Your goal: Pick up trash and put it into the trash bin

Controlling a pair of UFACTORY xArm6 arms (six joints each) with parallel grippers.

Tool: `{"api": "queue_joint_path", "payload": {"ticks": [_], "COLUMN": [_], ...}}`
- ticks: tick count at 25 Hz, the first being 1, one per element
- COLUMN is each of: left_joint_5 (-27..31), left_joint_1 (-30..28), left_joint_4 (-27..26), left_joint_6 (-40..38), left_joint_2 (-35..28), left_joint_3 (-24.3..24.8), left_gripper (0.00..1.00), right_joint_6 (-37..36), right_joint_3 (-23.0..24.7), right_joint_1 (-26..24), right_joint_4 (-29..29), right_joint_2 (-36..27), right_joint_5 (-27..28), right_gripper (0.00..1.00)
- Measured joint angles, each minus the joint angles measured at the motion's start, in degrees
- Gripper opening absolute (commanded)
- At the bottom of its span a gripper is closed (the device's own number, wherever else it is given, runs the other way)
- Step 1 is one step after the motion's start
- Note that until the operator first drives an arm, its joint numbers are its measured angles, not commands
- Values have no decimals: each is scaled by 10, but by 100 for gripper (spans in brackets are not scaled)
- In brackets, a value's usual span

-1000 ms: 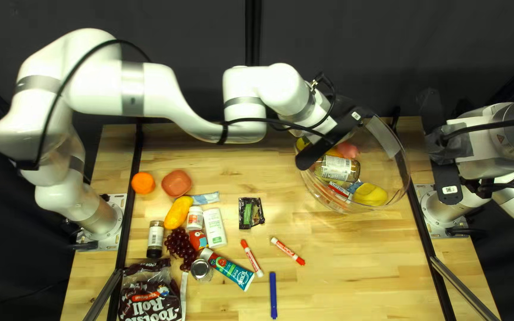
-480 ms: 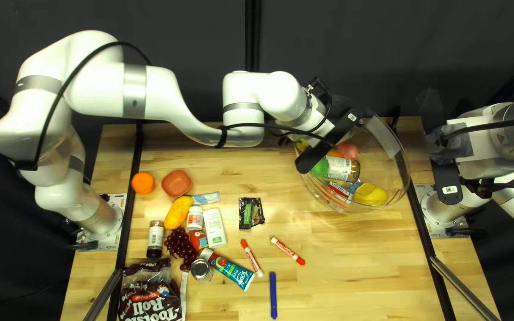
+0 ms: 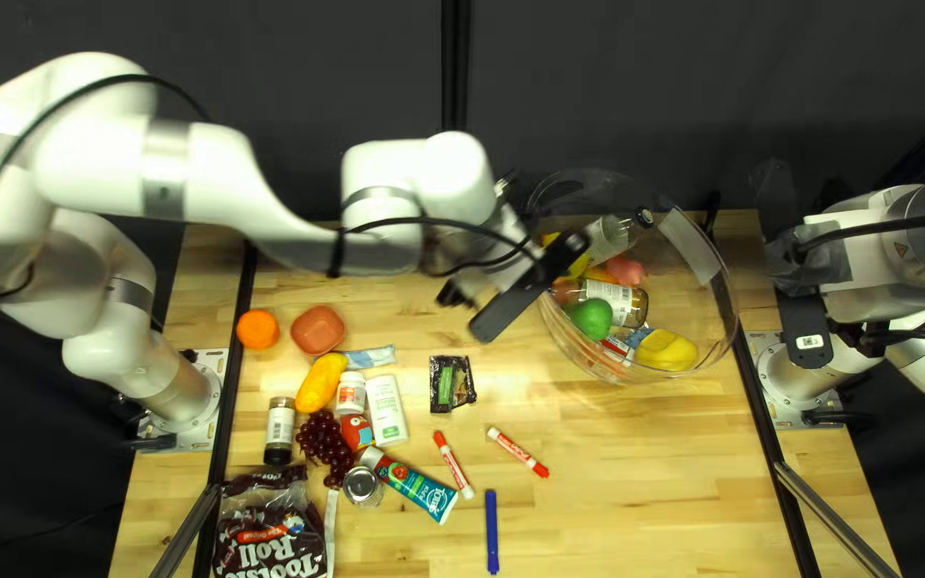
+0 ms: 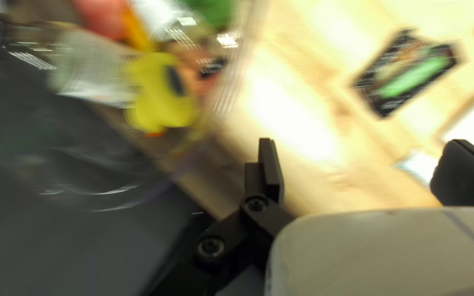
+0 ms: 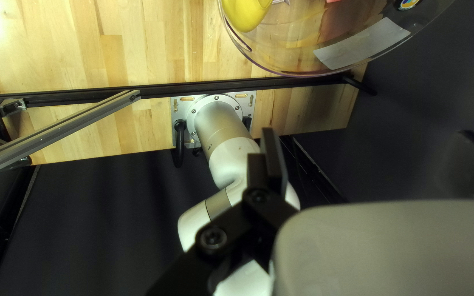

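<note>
Your left gripper has just swung back from over the clear bin, its fingers parted on nothing; the green ball now shows whole inside, so that drop looks done. Your right gripper is spread and empty. Your likely next trash, the black wrapper, lies on the table at the bin's 8 o'clock, long axis 12 to 6, with no clear front.
</note>
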Motion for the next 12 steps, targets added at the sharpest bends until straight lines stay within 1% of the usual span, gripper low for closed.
{"api": "queue_joint_path", "payload": {"ticks": [2, 5, 9, 12], "left_joint_5": [22, 57, 109, 152], "left_joint_1": [-10, -21, -36, -51], "left_joint_4": [-12, -14, 5, 28], "left_joint_6": [-29, -70, -141, -211], "left_joint_2": [-4, -21, -46, -60], "left_joint_3": [1, 0, -3, -9], "left_gripper": [100, 100, 100, 100], "right_joint_6": [0, 0, 0, 2], "right_joint_3": [0, 0, 0, 9], "right_joint_1": [0, 0, 0, 2], "right_joint_4": [0, 0, 0, -6], "right_joint_2": [0, 0, 0, -1], "right_joint_5": [0, 0, 0, -8], "right_gripper": [100, 100, 100, 100]}}
